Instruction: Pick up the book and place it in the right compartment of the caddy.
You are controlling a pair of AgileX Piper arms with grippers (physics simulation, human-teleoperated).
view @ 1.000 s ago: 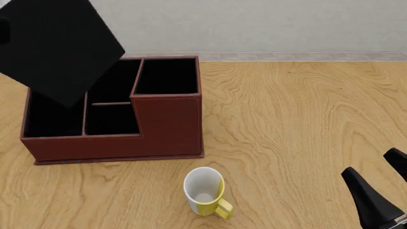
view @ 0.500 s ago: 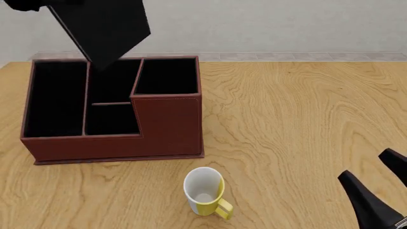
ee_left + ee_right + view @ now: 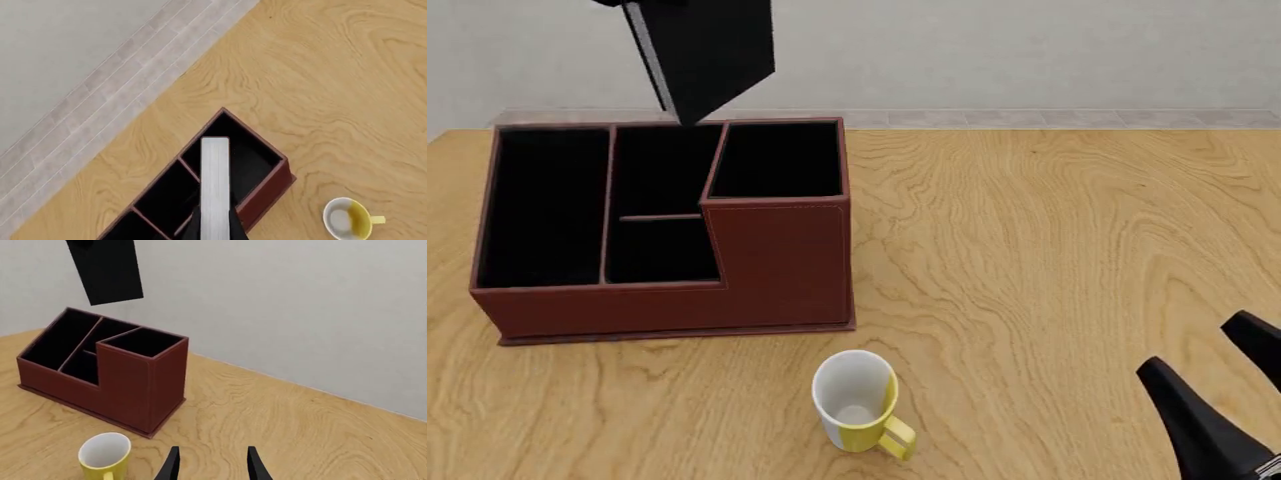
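Book point(image 3: 707, 55) up in the air, not yet in any pocket, hanging above the back part of the caddy point(image 3: 667, 300). Tilted, with 1 corner pointing down; in the front view this lowest corner sits just over the back rim, a little left of the right compartment point(image 3: 777, 160). Black cover turned toward the front camera, thin pale strip of pages along its left edge. Only a little apart from the caddy in the right wrist view, with a little wall visible between them.

Seen edge-on from the left wrist camera: white page edges point(image 3: 215, 185) as 1 long strip, lying across the square right compartment below. Clamped at the near end by the left gripper point(image 3: 215, 229), 2 dark fingers point(image 3: 193, 229) pressed against the 2 covers.

Right gripper point(image 3: 1201, 345) low over the table point(image 3: 1068, 230) at the near right, far from the caddy. Fingers spread apart, nothing between them.

Caddy standing flat on the table at the left, tallest front wall on its right side, 4 black-lined pockets open upward.

White-and-yellow mug point(image 3: 857, 400) upright in front of the caddy, near but not touching, handle toward the near right.
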